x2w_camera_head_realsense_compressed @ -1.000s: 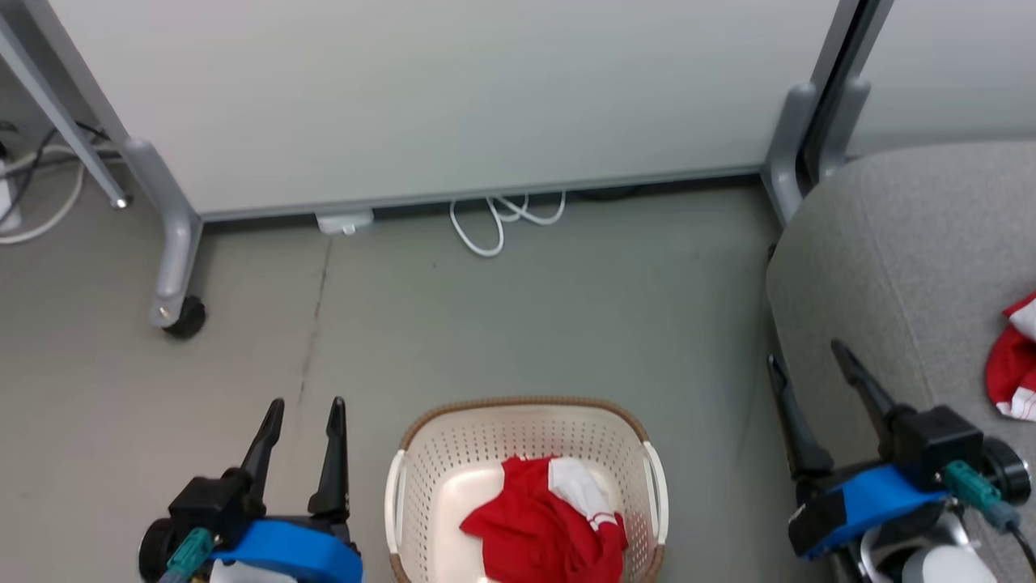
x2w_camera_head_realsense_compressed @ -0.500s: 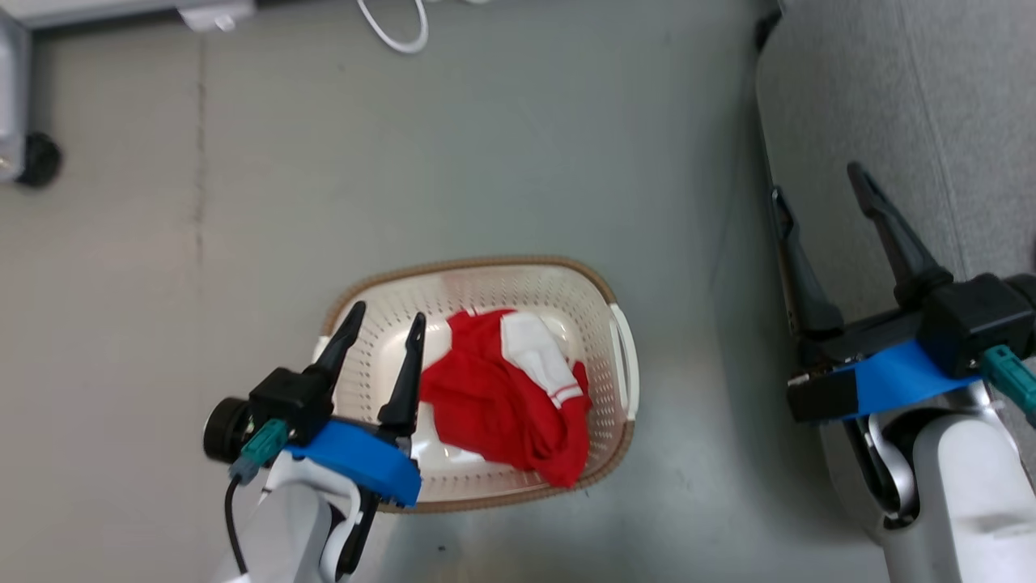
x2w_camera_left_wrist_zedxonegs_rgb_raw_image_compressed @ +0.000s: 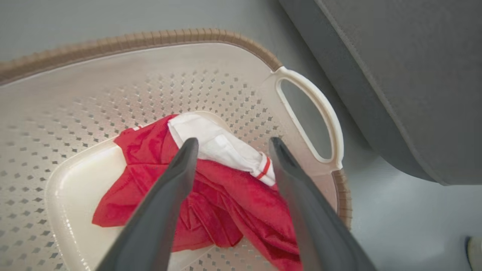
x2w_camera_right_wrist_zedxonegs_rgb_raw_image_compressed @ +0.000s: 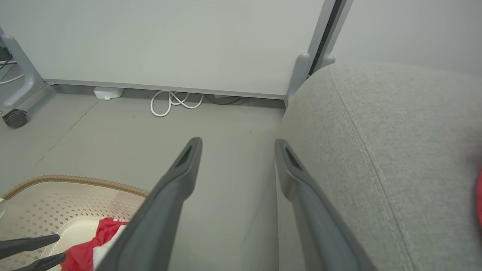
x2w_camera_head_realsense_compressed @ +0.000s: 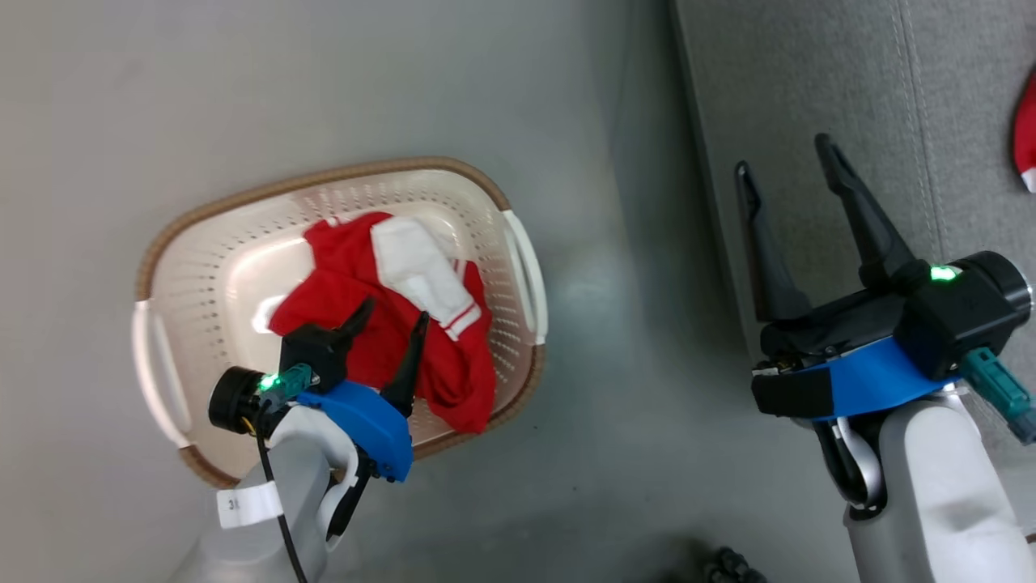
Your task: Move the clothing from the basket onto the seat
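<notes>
My left gripper [x2w_camera_head_realsense_compressed: 395, 316] hangs over the basket [x2w_camera_head_realsense_compressed: 324, 174] with its two fingers spread wide and nothing between them. The red and white garment [x2w_camera_head_realsense_compressed: 348, 259] lies directly under and just ahead of the tips. In my left wrist view the fingers frame its white panel, one tip on each side. I cannot tell whether the tips touch the cloth yet.

The garment is bunched on the basket's floor, toward the handle end nearest the seat [x2w_camera_head_realsense_compressed: 809, 81]. Its long axis runs slantwise from the far wall to the near corner on that side, where a red tail climbs the wall up to the rim. My finger line crosses that axis near the middle of the heap, so I judge that going straight down and pinching should gather a thick fold.

My right gripper [x2w_camera_head_realsense_compressed: 783, 158] is also spread and empty. It sits over the seat's edge, with a strip of floor [x2w_camera_head_realsense_compressed: 615, 283] between it and the basket. The left arm is plainly nearer, so this pick is its job.

A second red garment [x2w_camera_head_realsense_compressed: 1026, 121] already lies on the seat, at that cushion's far side from the basket.
</notes>
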`<state>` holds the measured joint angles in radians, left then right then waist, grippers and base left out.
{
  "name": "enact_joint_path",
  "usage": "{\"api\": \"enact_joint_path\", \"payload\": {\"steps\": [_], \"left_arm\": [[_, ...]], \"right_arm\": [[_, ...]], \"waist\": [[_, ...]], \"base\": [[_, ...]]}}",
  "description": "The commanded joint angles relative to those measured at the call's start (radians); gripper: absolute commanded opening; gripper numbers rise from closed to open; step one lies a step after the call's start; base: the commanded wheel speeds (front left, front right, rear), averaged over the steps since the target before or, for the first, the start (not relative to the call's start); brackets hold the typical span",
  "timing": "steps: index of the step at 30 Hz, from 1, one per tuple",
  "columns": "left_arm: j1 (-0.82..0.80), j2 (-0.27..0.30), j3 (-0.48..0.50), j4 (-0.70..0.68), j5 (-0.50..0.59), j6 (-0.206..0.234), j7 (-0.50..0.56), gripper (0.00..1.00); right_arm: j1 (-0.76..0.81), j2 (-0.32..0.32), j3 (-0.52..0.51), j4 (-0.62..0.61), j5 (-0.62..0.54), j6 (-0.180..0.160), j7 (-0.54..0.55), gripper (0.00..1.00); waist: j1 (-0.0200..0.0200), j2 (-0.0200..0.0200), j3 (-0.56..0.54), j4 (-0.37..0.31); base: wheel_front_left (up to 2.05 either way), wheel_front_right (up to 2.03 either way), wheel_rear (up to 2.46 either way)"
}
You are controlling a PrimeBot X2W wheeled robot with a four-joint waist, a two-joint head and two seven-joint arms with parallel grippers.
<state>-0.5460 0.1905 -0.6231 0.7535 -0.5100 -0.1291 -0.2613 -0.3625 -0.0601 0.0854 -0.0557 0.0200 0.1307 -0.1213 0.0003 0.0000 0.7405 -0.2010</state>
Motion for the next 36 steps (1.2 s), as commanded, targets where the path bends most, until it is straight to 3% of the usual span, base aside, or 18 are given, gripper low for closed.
{"api": "enact_joint_path", "payload": {"steps": [1,8,13,19,26,27,28,29,36], "left_arm": [[-0.025,0.012,-0.012,0.023,-0.014,-0.002,0.007,1.00],[-0.082,0.029,-0.086,0.116,-0.101,-0.002,0.046,1.00],[-0.118,0.031,-0.080,0.182,-0.154,-0.002,0.081,1.00],[-0.156,-0.008,-0.039,0.269,-0.236,-0.002,0.149,1.00],[-0.172,-0.032,-0.042,0.264,-0.324,-0.002,0.231,1.00],[-0.175,-0.029,-0.049,0.265,-0.326,-0.002,0.238,0.85],[-0.179,-0.024,-0.058,0.269,-0.322,-0.002,0.244,0.38],[-0.180,-0.023,-0.066,0.269,-0.321,-0.002,0.248,0.00],[-0.165,-0.007,-0.115,0.235,-0.355,-0.002,0.251,0.00]], "right_arm": [[-0.019,0.007,0.006,0.003,0.004,0.000,-0.012,1.00],[-0.031,0.011,0.036,0.041,0.043,0.000,-0.056,1.00],[-0.035,0.010,0.052,0.051,0.065,0.000,-0.073,1.00],[-0.045,0.010,0.058,0.052,0.073,0.000,-0.081,1.00],[-0.041,0.011,0.062,0.054,0.077,0.000,-0.086,1.00],[-0.041,0.011,0.063,0.055,0.077,0.000,-0.086,1.00],[-0.041,0.011,0.064,0.055,0.077,0.000,-0.086,1.00],[-0.042,0.011,0.065,0.056,0.078,0.000,-0.086,1.00],[-0.043,0.011,0.064,0.060,0.075,0.000,-0.088,1.00]], "waist": [[-0.0003,0.0000,0.066,-0.064],[-0.0003,0.0000,0.109,-0.101],[-0.0003,0.0000,0.128,-0.115],[-0.0003,0.0000,0.139,-0.124],[-0.0003,0.0000,0.143,-0.130],[-0.0003,0.0000,0.142,-0.131],[-0.0003,0.0000,0.142,-0.132],[-0.0003,0.0000,0.141,-0.133],[-0.0003,0.0000,0.134,-0.128]], "base": [[0.00,0.00,0.00],[0.00,0.00,0.00],[0.00,0.00,0.00],[0.00,0.00,0.00],[0.00,0.00,0.00],[0.00,0.00,0.00],[0.00,0.00,0.00],[0.00,0.00,0.00],[0.00,0.00,0.00]]}}
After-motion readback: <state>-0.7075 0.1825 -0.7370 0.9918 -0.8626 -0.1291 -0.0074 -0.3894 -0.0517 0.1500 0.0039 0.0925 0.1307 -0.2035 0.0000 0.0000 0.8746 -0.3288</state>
